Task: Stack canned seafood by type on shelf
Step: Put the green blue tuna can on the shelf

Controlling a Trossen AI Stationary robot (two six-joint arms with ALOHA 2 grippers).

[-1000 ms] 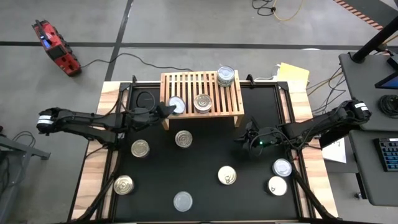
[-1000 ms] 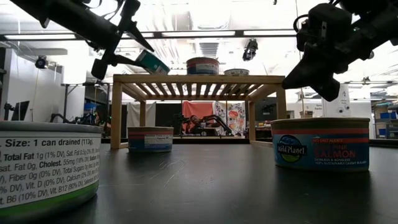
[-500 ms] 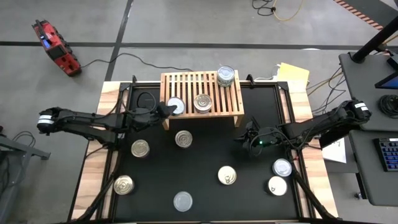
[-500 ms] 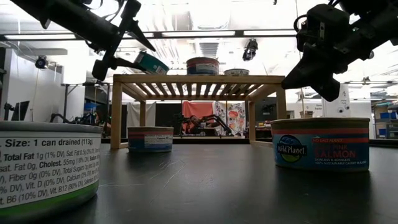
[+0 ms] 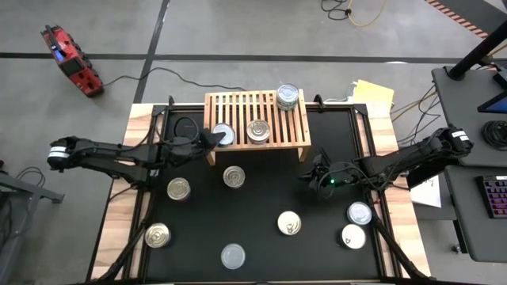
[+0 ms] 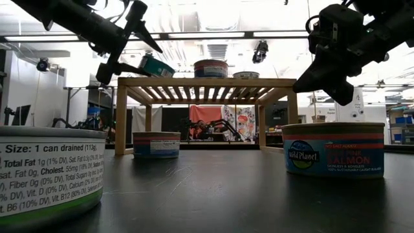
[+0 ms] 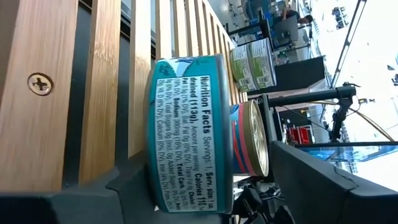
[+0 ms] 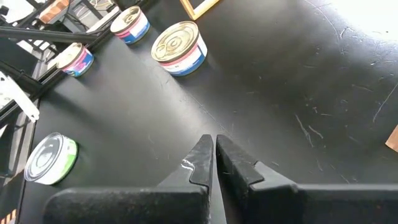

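Left gripper [image 5: 212, 138] is open around teal can [image 7: 189, 134], tilted at shelf [image 5: 242, 107] edge; right gripper [image 8: 214, 158], fingers pressed together, hangs above mat nr shelf's rt leg.

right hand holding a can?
No. The right hand has its fingers shut with nothing between them, over the bare black mat.

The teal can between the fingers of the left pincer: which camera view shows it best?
The left wrist view: the teal can fills the picture, label readable, between the left pincer's fingers. The high view shows only its pale lid at the shelf's edge. The low view shows it small and tilted. The right wrist view misses it.
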